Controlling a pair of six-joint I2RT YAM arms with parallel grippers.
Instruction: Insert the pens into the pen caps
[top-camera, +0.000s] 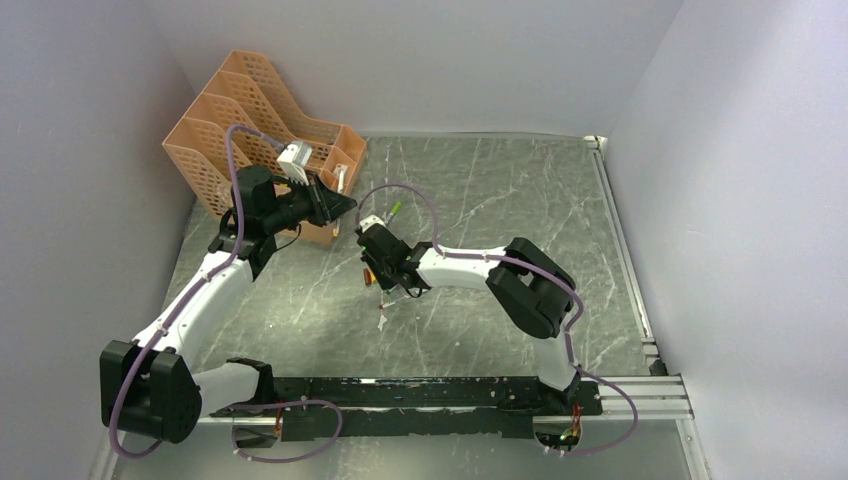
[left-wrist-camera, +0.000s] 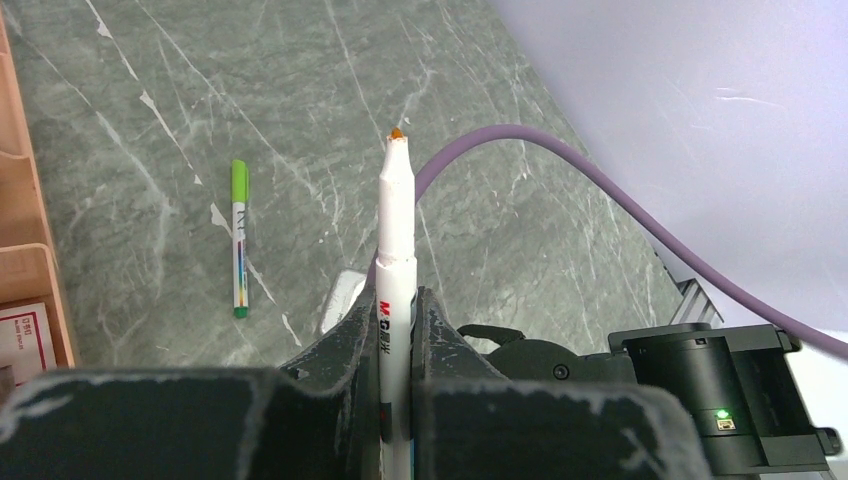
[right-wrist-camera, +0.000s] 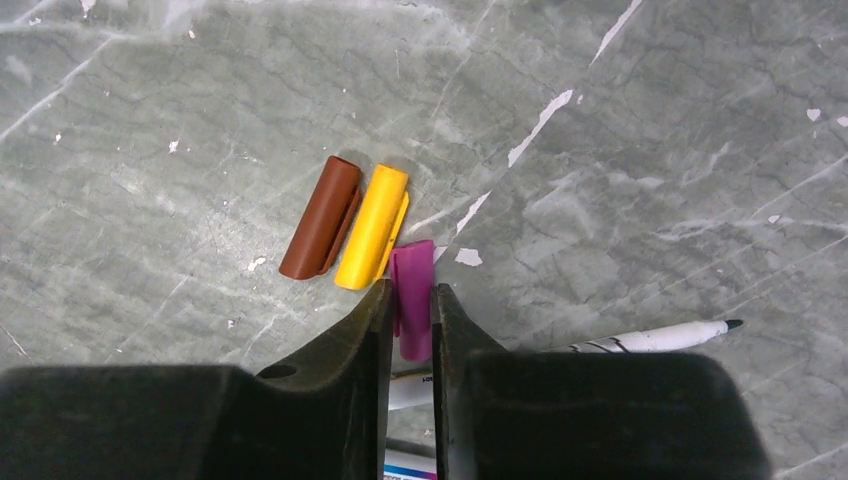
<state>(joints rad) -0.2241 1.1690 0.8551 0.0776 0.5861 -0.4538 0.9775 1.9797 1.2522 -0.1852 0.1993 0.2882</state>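
Observation:
My left gripper (left-wrist-camera: 397, 310) is shut on a white pen (left-wrist-camera: 395, 240) whose bare orange tip (left-wrist-camera: 397, 133) points away from the wrist; in the top view this gripper (top-camera: 340, 205) is raised beside the organiser. My right gripper (right-wrist-camera: 410, 300) is low over the table (top-camera: 372, 265), shut on a magenta pen cap (right-wrist-camera: 412, 285). A yellow cap (right-wrist-camera: 372, 226) and a brown-orange cap (right-wrist-camera: 322, 217) lie side by side just left of it. A white pen with a dark tip (right-wrist-camera: 650, 337) lies to the right. A green-capped pen (left-wrist-camera: 239, 238) lies further back on the table.
An orange mesh desk organiser (top-camera: 260, 110) stands at the back left, close behind the left gripper. Another pen barrel (right-wrist-camera: 405, 388) lies under the right jaws. A small white scrap (top-camera: 382, 322) lies in front of the right gripper. A metal rail (top-camera: 640, 385) runs along the right and near edges.

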